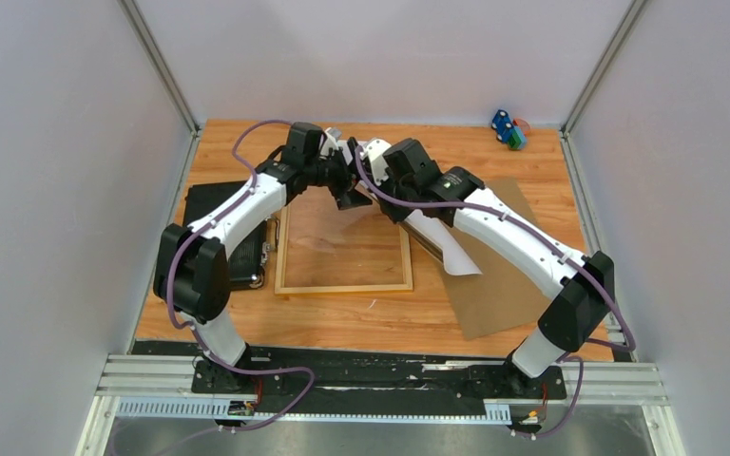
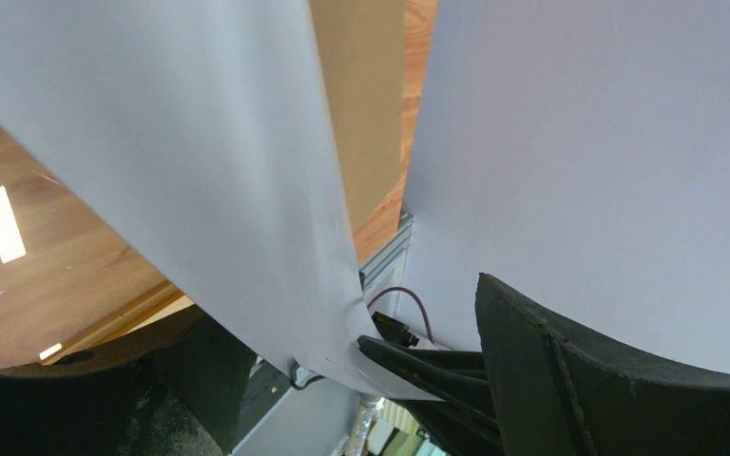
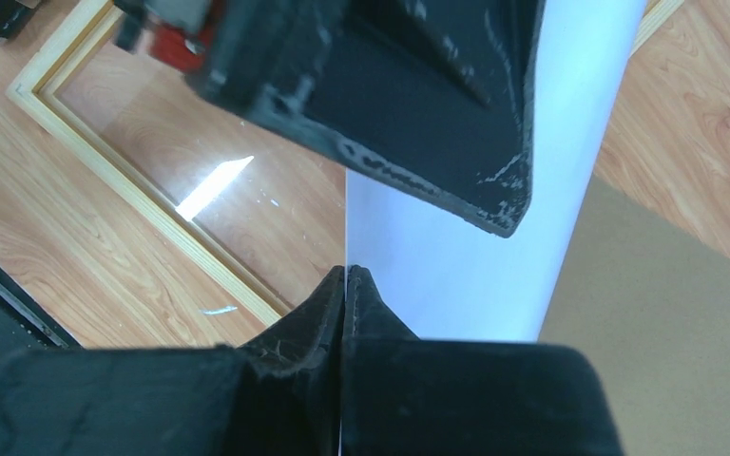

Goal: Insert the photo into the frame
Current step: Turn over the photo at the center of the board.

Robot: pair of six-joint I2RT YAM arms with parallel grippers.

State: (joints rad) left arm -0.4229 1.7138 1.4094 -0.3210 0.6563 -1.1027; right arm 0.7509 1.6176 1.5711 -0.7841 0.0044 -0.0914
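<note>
Table: light wood top (image 1: 390, 318) inside grey wall panels (image 1: 57, 142); both arms reach in to meet over its far middle.
Right gripper (image 3: 345, 277): fingers pressed tight together, clamped on the edge of the photo (image 3: 456, 275). The left wrist view shows the same black fingertips (image 2: 418, 366) pinching a corner of the sheet.
Left gripper (image 1: 347, 197): jaws spread wide, one finger on each side of the hanging sheet. No grip visible. One of its fingers (image 3: 418, 104) sits right above the right gripper in the right wrist view.
Photo: lifted off the table and hanging tilted from the right gripper. Mostly the plain white back shows, printed side visible only as a narrow brown strip along one edge. From above, its free corner points down over the near-left part of the backing board (image 1: 504, 294), just right of the frame (image 1: 342, 288). Can't tell if that corner touches anything.
Frame: flat on the table, thin light wood rails, table grain visible through the pane, a glare streak on the glass. Nothing inside it.
Backing board: plain brown, flat, skewed, right of the frame, partly under the right arm and the photo.
Black case (image 1: 204, 199): left of the frame, close beside its left rail, partly under the left arm.
Small blue-and-green object (image 1: 508, 129): far right corner, well apart from everything else.
</note>
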